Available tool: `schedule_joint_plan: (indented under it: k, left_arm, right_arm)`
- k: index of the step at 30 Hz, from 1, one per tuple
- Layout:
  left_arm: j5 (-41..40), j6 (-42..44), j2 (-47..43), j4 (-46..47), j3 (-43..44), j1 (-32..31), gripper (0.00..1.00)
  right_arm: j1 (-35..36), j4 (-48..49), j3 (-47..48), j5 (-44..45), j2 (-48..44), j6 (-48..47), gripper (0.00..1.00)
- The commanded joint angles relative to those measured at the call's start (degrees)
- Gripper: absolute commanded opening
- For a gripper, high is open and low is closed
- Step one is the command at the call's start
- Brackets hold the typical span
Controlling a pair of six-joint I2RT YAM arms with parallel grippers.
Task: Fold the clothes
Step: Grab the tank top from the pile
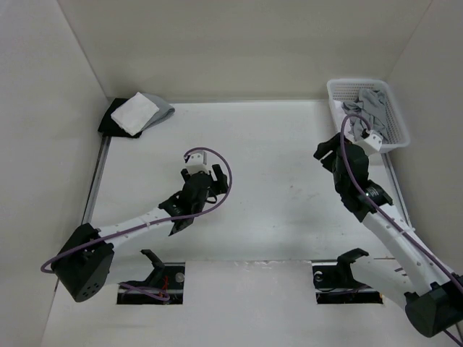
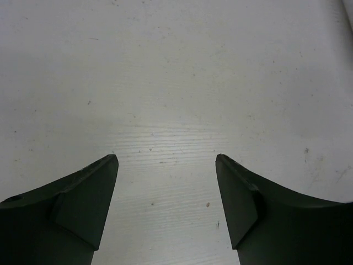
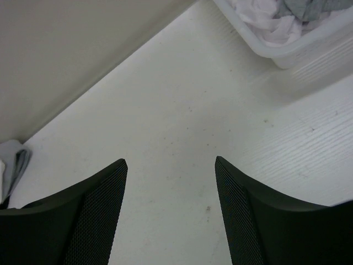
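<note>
The clothes [image 1: 372, 107], a crumpled medium-grey garment, lie in the white basket [image 1: 334, 92] at the back right corner. The right wrist view catches a grey bit of the clothes [image 3: 309, 8] at the top edge, inside the basket [image 3: 287, 52]. My right gripper [image 1: 323, 150] hovers just left of the basket over bare table, open and empty [image 3: 171, 161]. My left gripper [image 1: 198, 182] is over the middle-left of the table, far from the basket. It is open too, with only white tabletop between its fingers [image 2: 167, 157].
A pale pinkish-white cloth [image 3: 263, 21] lies in the basket beside the grey garment. At the back left corner sits a folded stack [image 1: 137, 113] of white, grey and black cloth, also seen at the left edge [image 3: 14, 165]. White walls enclose the table.
</note>
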Motion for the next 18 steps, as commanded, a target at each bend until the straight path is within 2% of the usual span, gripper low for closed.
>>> schedule_joint_plan:
  k: [1,4,7,8,11,12,13,15,18]
  left_arm:
    - [0.7,-0.2,-2.3,2.2,1.3,-0.9,0.73]
    - [1.4,-0.2,-3.8,2.9,0.4,-0.9,0.73]
    - [1.4,-0.2,-4.8,3.7,-0.5,-1.0,0.73]
    - [1.4,-0.2,-5.0,3.9,-0.7,-1.0,0.73]
    - [1.4,-0.1,-5.2,4.1,-1.0,-1.0,0.72]
    - [1.6,0.2,-5.7,4.2,-1.2,-1.3,0.68]
    - [2.1,0.8,-6.1,4.7,-1.4,-1.6,0.66]
    - [4.4,4.0,-7.5,8.9,-3.1,-2.3,0.54]
    - [7.4,5.4,-8.6,13.0,-4.8,-2.6,0.41]
  right_arm:
    - [-3.2,0.8,4.1,-0.7,3.4,-1.2,0.71]
    - [-8.8,3.7,5.8,-2.3,8.1,-1.6,0.7]
    - [-14.8,6.4,9.2,-6.8,14.2,-0.9,0.54]
    - [-16.1,7.2,10.4,-7.7,15.9,-0.9,0.46]
    - [-20.4,9.0,16.4,-8.2,23.3,-1.1,0.07]
    - [-21.8,8.8,18.6,-7.5,25.5,-1.2,0.03]
    - [-23.3,8.6,20.8,-6.8,28.0,-1.6,0.02]
    - [-27.3,8.4,25.9,-6.1,34.5,-2.5,0.04]
    - [-32.1,9.9,30.8,-6.6,42.5,-3.4,0.19]
